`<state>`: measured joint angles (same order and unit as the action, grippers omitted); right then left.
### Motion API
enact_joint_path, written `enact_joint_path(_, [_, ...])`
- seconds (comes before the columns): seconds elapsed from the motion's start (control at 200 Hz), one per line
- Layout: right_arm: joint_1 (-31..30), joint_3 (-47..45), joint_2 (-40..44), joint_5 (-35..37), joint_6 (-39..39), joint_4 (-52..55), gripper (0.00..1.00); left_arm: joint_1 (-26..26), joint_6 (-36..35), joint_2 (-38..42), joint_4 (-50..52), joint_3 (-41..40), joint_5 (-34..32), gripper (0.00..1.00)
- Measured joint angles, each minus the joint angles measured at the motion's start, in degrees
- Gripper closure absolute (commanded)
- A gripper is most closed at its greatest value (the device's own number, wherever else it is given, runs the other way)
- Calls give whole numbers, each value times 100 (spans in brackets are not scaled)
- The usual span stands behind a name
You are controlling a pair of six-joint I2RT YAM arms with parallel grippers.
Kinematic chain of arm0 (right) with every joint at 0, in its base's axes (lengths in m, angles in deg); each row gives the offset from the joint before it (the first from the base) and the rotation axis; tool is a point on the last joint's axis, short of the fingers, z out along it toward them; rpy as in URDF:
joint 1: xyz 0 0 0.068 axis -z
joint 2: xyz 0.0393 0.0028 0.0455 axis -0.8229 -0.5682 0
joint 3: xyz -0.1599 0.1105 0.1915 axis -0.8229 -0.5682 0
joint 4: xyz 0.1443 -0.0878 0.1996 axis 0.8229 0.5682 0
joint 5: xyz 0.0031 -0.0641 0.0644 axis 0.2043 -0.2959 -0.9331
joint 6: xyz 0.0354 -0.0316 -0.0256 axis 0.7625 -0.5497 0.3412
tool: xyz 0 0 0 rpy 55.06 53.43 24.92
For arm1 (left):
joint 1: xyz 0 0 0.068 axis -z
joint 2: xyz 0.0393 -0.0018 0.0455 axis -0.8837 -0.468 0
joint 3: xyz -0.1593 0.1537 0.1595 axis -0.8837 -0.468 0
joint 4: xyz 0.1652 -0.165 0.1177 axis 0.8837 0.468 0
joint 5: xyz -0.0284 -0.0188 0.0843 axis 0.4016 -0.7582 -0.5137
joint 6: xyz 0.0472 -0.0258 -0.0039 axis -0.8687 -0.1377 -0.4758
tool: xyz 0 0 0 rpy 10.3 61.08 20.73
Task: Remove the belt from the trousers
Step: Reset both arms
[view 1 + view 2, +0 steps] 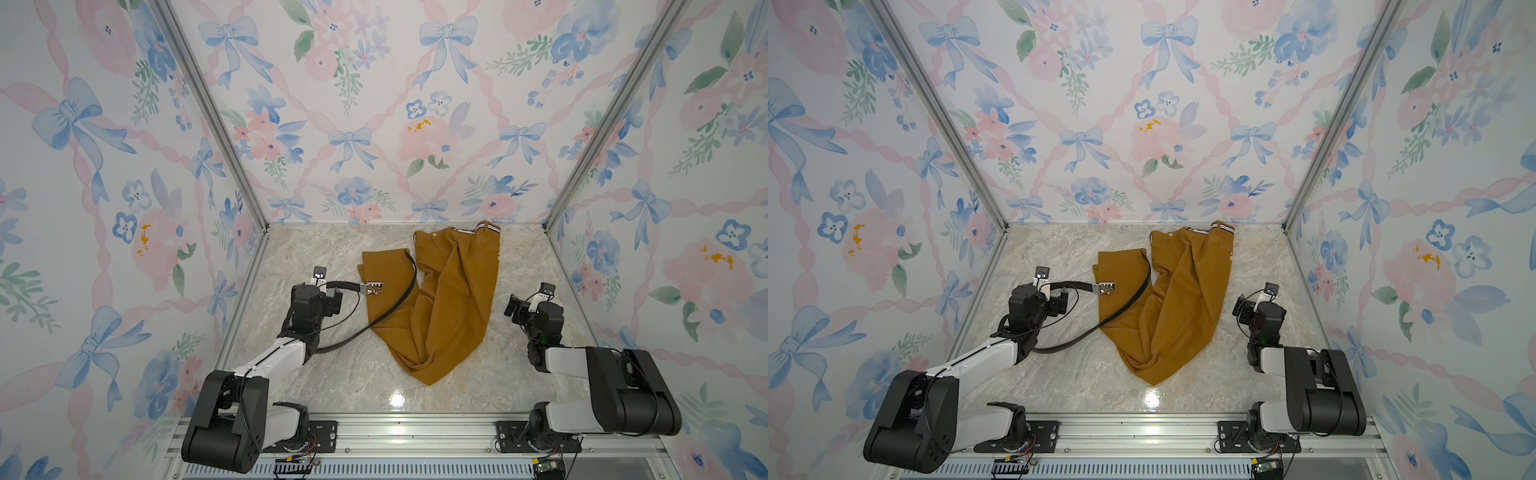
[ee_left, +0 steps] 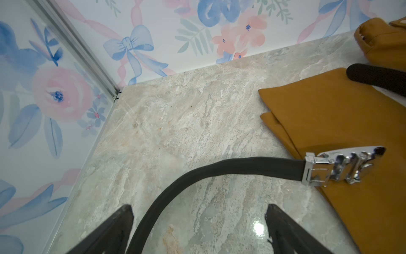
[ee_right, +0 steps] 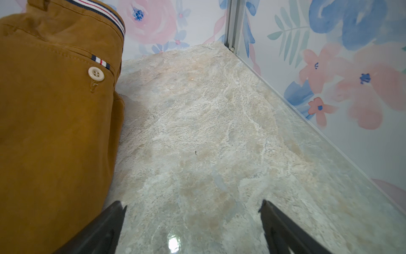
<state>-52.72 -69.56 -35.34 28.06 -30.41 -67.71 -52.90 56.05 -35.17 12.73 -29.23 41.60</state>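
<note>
Bench [image 1: 332, 374]: polished marble-look slab, glossy.
Trousers [image 1: 449, 299]: mustard woven cloth, crumpled; striped waistband at far edge shows no strap in loops.
Belt [image 1: 395, 307]: matte black strap, free end curled over cloth, looping across bench toward left arm; appears out of loops, task near done.
Buckle [image 2: 338, 167]: chrome, rectangular, resting on trouser edge.
Left hand [image 2: 197, 228]: released, strap on bench below spread fingers.
Right hand [image 3: 193, 226]: spread, empty, beside trousers.
</note>
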Motion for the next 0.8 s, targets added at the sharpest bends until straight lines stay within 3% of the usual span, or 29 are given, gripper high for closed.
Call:
enact_joint_path(0.15, [-411, 138, -525, 15, -299, -739, 1, -127, 341, -619, -1679, -693, -111, 2])
enact_joint_path(0.35, [-577, 380, -669, 146, -490, -612, 1, -177, 503, -1537, -3438, -1025, 116, 2])
enact_joint_path(0.8, [-588, 442, -669, 170, -638, -614, 1, -275, 654, -1613, -4317, -1093, 125, 2])
